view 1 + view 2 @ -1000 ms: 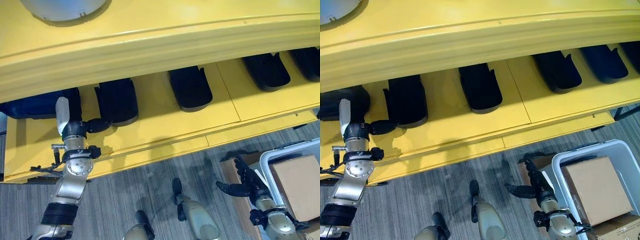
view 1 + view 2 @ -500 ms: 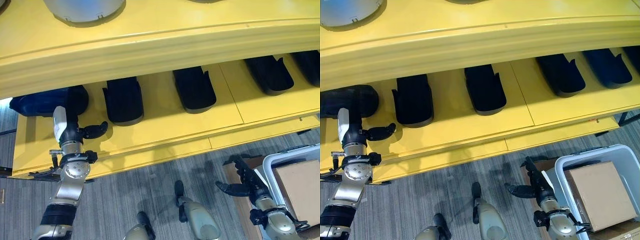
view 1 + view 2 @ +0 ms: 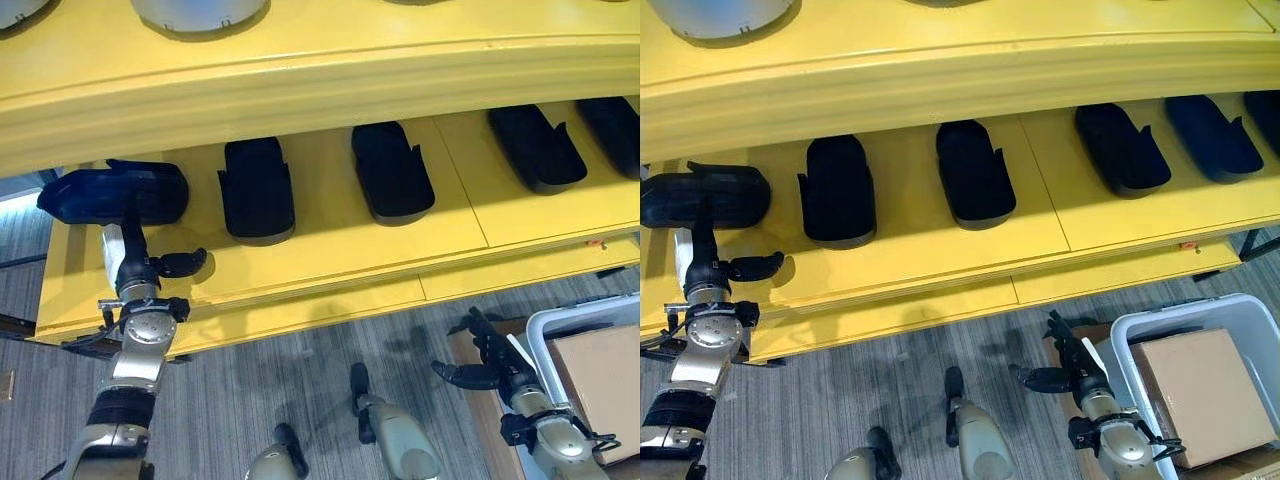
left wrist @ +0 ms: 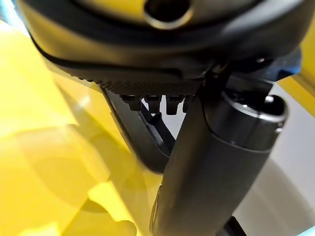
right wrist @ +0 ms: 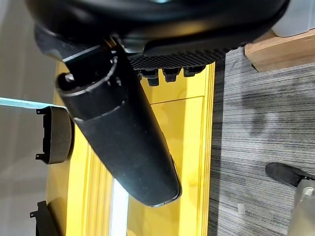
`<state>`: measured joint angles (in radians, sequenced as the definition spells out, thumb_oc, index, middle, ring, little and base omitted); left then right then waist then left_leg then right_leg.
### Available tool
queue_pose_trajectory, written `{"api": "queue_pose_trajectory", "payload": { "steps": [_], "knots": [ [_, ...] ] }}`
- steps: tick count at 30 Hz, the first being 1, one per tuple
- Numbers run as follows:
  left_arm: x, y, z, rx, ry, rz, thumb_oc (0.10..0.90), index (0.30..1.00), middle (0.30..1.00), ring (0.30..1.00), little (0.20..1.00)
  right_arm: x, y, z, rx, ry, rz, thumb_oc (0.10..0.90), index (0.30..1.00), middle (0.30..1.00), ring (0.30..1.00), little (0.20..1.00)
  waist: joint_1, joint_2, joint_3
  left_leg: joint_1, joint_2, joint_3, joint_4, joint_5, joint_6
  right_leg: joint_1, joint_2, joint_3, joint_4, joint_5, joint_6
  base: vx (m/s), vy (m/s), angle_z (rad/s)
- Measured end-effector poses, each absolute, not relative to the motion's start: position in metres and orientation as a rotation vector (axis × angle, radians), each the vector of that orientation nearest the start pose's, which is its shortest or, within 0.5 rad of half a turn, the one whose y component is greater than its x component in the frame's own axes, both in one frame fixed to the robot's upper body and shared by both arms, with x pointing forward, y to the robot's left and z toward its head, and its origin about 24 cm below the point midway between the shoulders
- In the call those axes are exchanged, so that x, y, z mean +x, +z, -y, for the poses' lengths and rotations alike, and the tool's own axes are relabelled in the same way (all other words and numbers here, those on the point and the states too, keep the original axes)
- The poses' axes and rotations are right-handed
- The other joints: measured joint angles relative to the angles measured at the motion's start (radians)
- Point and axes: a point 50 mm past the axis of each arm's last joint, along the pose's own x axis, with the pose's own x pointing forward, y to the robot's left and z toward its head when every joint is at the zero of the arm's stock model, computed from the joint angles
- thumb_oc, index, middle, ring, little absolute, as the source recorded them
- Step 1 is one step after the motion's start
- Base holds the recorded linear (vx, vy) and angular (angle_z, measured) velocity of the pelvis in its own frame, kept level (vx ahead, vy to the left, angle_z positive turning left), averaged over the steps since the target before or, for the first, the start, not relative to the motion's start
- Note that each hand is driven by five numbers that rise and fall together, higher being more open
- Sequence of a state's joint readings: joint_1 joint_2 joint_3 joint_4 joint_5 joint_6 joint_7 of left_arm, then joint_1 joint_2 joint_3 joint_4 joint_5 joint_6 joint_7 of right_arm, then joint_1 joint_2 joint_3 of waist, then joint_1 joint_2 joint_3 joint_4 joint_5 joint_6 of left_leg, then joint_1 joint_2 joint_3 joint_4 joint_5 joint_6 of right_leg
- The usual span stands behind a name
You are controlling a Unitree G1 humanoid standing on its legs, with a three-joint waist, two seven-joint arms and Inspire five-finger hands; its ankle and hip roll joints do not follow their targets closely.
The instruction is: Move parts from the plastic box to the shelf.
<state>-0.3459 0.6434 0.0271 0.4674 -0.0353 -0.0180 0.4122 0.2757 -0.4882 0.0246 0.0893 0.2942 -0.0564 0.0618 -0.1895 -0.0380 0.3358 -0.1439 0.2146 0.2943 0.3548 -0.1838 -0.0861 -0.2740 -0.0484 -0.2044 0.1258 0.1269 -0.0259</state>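
Note:
Several black moulded parts lie in a row on the yellow shelf point(image 3: 330, 255): one point(image 3: 258, 190) near the left, another point(image 3: 392, 172) at the middle, more point(image 3: 1120, 148) to the right. A dark blue part point(image 3: 115, 193) rests at the shelf's left end. My left hand point(image 3: 140, 275) is open and empty over the shelf's front left, fingers straight, thumb point(image 4: 211, 172) held out, apart from the nearest black part. My right hand point(image 3: 1075, 375) hangs open and empty above the floor beside the grey plastic box point(image 3: 1240, 305), which holds a cardboard box point(image 3: 1200, 395).
An upper yellow shelf board point(image 3: 320, 70) overhangs the row and carries round grey objects point(image 3: 200, 12). A brown board point(image 3: 462, 335) lies under the plastic box. Grey striped floor point(image 3: 900, 380) runs along the shelf's front edge.
The camera has shifted, bringing more of the shelf's left end into sight. My left hand has drawn back from the near end of the leftmost black part. The right hand has barely moved.

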Motion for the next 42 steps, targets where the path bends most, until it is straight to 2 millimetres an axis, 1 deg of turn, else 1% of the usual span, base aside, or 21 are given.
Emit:
{"api": "queue_pose_trajectory", "payload": {
  "steps": [2,4,7,9,13,14,16,20,21,23,25,27,28,30,31,33,35,36,40,42],
  "knots": [
    [0.303,0.109,-0.322,0.588,0.583,0.055,0.9,1.0,1.0,1.0,1.0,0.183,-0.006,0.255,-0.186,0.008,-0.316,0.9,1.0,1.0,1.0,1.0,0.0,0.0,0.0,-0.01,0.004,-0.004,0.013,-0.006,0.001,-0.001,0.001,-0.003,0.002,0.0,0.0,-0.01,0.038,0.04],
    [0.308,0.114,-0.32,0.587,0.581,0.067,0.9,1.0,1.0,1.0,1.0,0.183,-0.007,0.255,-0.188,0.015,-0.322,0.9,1.0,1.0,1.0,1.0,0.004,-0.003,-0.002,-0.016,0.006,-0.01,0.027,-0.012,0.002,-0.001,0.001,-0.007,0.006,0.001,0.001,-0.01,0.046,0.07],
    [0.314,0.121,-0.323,0.622,0.574,0.062,0.9,1.0,1.0,1.0,1.0,0.186,-0.007,0.251,-0.187,0.039,-0.32,0.9,1.0,1.0,1.0,1.0,0.004,-0.012,-0.01,-0.034,0.007,-0.02,0.044,-0.018,0.003,-0.007,-0.002,-0.012,0.012,0.002,0.005,-0.01,0.04,0.07],
    [0.318,0.133,-0.328,0.666,0.575,0.077,0.9,1.0,1.0,1.0,1.0,0.186,-0.008,0.249,-0.187,0.059,-0.326,0.9,1.0,1.0,1.0,1.0,0.004,-0.021,-0.016,-0.056,0.006,-0.027,0.056,-0.019,0.002,-0.018,-0.006,-0.018,0.016,0.003,0.007,-0.01,0.045,0.08],
    [0.324,0.152,-0.334,0.71,0.59,0.109,0.9,1.0,1.0,1.0,1.0,0.183,-0.01,0.248,-0.193,0.075,-0.341,0.9,1.0,1.0,1.0,1.0,0.005,-0.024,-0.018,-0.071,0.005,-0.033,0.073,-0.024,0.007,-0.022,-0.012,-0.024,0.018,0.005,0.01,0.0,0.036,0.06],
    [0.326,0.156,-0.334,0.717,0.591,0.115,0.9,1.0,1.0,1.0,1.0,0.182,-0.01,0.249,-0.198,0.079,-0.344,0.9,1.0,1.0,1.0,1.0,0.011,-0.024,-0.018,-0.078,0.005,-0.037,0.08,-0.028,0.007,-0.024,-0.012,-0.027,0.018,0.005,0.01,-0.01,0.046,0.07],
    [0.33,0.167,-0.334,0.749,0.582,0.136,0.9,1.0,1.0,1.0,1.0,0.183,-0.01,0.249,-0.21,0.089,-0.347,0.9,1.0,1.0,1.0,1.0,0.008,-0.027,-0.019,-0.1,0.002,-0.053,0.091,-0.029,0.009,-0.033,-0.016,-0.038,0.018,0.007,0.012,-0.01,0.03,0.16],
    [0.335,0.179,-0.331,0.76,0.57,0.159,0.9,1.0,1.0,1.0,1.0,0.182,-0.01,0.249,-0.217,0.095,-0.351,0.9,1.0,1.0,1.0,1.0,0.009,-0.029,-0.019,-0.119,0.001,-0.068,0.1,-0.032,0.013,-0.036,-0.02,-0.052,0.016,0.007,0.013,0.0,0.022,0.13],
    [0.337,0.185,-0.333,0.811,0.561,0.155,0.9,1.0,1.0,1.0,1.0,0.184,-0.011,0.246,-0.217,0.108,-0.351,0.9,1.0,1.0,1.0,1.0,0.009,-0.035,-0.018,-0.124,0.0,-0.074,0.101,-0.032,0.013,-0.037,-0.021,-0.056,0.015,0.006,0.013,0.0,0.016,0.12],
    [0.339,0.194,-0.336,0.848,0.561,0.161,0.9,1.0,1.0,1.0,1.0,0.184,-0.011,0.244,-0.217,0.12,-0.353,0.9,1.0,1.0,1.0,1.0,0.006,-0.04,-0.018,-0.136,-0.001,-0.082,0.104,-0.032,0.014,-0.04,-0.023,-0.064,0.015,0.006,0.014,0.0,0.012,0.11],
    [0.342,0.207,-0.335,0.867,0.56,0.189,0.9,1.0,1.0,1.0,1.0,0.183,-0.012,0.242,-0.216,0.138,-0.357,0.9,1.0,1.0,1.0,1.0,0.009,-0.046,-0.017,-0.158,-0.003,-0.09,0.112,-0.032,0.015,-0.057,-0.027,-0.071,0.017,0.007,0.014,0.0,0.012,0.11],
    [0.344,0.215,-0.335,0.887,0.556,0.197,0.9,1.0,1.0,1.0,1.0,0.183,-0.013,0.24,-0.214,0.151,-0.36,0.9,1.0,1.0,1.0,1.0,0.007,-0.049,-0.015,-0.172,-0.006,-0.098,0.113,-0.031,0.016,-0.063,-0.03,-0.078,0.017,0.008,0.014,0.0,0.008,0.14],
    [0.347,0.225,-0.332,0.913,0.55,0.217,0.9,1.0,1.0,1.0,1.0,0.183,-0.013,0.239,-0.213,0.157,-0.363,0.9,1.0,1.0,1.0,1.0,0.009,-0.058,-0.011,-0.183,-0.009,-0.105,0.114,-0.03,0.018,-0.07,-0.032,-0.085,0.016,0.011,0.011,0.01,-0.002,0.15],
    [0.35,0.234,-0.329,0.951,0.538,0.235,0.9,1.0,1.0,1.0,1.0,0.183,-0.013,0.238,-0.212,0.163,-0.361,0.9,1.0,1.0,1.0,1.0,0.01,-0.07,-0.005,-0.188,-0.01,-0.109,0.113,-0.029,0.019,-0.071,-0.034,-0.09,0.015,0.012,0.01,0.03,-0.003,0.12],
    [0.352,0.243,-0.327,0.995,0.523,0.244,0.9,1.0,1.0,1.0,1.0,0.183,-0.013,0.238,-0.211,0.164,-0.361,0.9,1.0,1.0,1.0,1.0,0.011,-0.08,0.001,-0.193,-0.01,-0.116,0.113,-0.03,0.019,-0.071,-0.035,-0.097,0.014,0.011,0.012,0.03,0.001,0.13],
    [0.354,0.25,-0.324,1.008,0.521,0.262,0.9,1.0,1.0,1.0,1.0,0.183,-0.014,0.238,-0.211,0.168,-0.363,0.9,1.0,1.0,1.0,1.0,0.01,-0.084,0.003,-0.202,-0.011,-0.126,0.113,-0.03,0.019,-0.074,-0.035,-0.106,0.013,0.009,0.014,0.03,0.008,0.14],
    [0.354,0.255,-0.325,1.086,0.514,0.259,0.9,1.0,1.0,1.0,1.0,0.184,-0.013,0.237,-0.211,0.17,-0.358,0.9,1.0,1.0,1.0,1.0,0.01,-0.087,0.005,-0.206,-0.013,-0.127,0.112,-0.03,0.019,-0.082,-0.036,-0.107,0.012,0.009,0.013,0.02,0.005,0.03],
    [0.355,0.256,-0.324,1.095,0.506,0.254,0.9,1.0,1.0,1.0,1.0,0.184,-0.013,0.237,-0.211,0.17,-0.358,0.9,1.0,1.0,1.0,1.0,0.012,-0.087,0.006,-0.207,-0.013,-0.126,0.111,-0.029,0.019,-0.084,-0.037,-0.107,0.013,0.009,0.013,0.0,0.0,0.0],
    [0.363,0.265,-0.312,1.215,0.452,0.262,0.9,1.0,1.0,1.0,1.0,0.186,-0.012,0.235,-0.21,0.183,-0.349,0.9,1.0,1.0,1.0,1.0,0.019,-0.095,0.022,-0.207,-0.023,-0.127,0.101,-0.029,0.02,-0.086,-0.045,-0.107,0.012,0.009,0.013,0.03,0.01,0.04],
    [0.364,0.267,-0.31,1.23,0.443,0.266,0.9,1.0,1.0,1.0,1.0,0.187,-0.011,0.234,-0.21,0.185,-0.345,0.9,1.0,1.0,1.0,1.0,0.019,-0.096,0.024,-0.21,-0.025,-0.127,0.101,-0.03,0.022,-0.089,-0.047,-0.107,0.012,0.009,0.014,0.02,0.005,0.01]
  ]
}}
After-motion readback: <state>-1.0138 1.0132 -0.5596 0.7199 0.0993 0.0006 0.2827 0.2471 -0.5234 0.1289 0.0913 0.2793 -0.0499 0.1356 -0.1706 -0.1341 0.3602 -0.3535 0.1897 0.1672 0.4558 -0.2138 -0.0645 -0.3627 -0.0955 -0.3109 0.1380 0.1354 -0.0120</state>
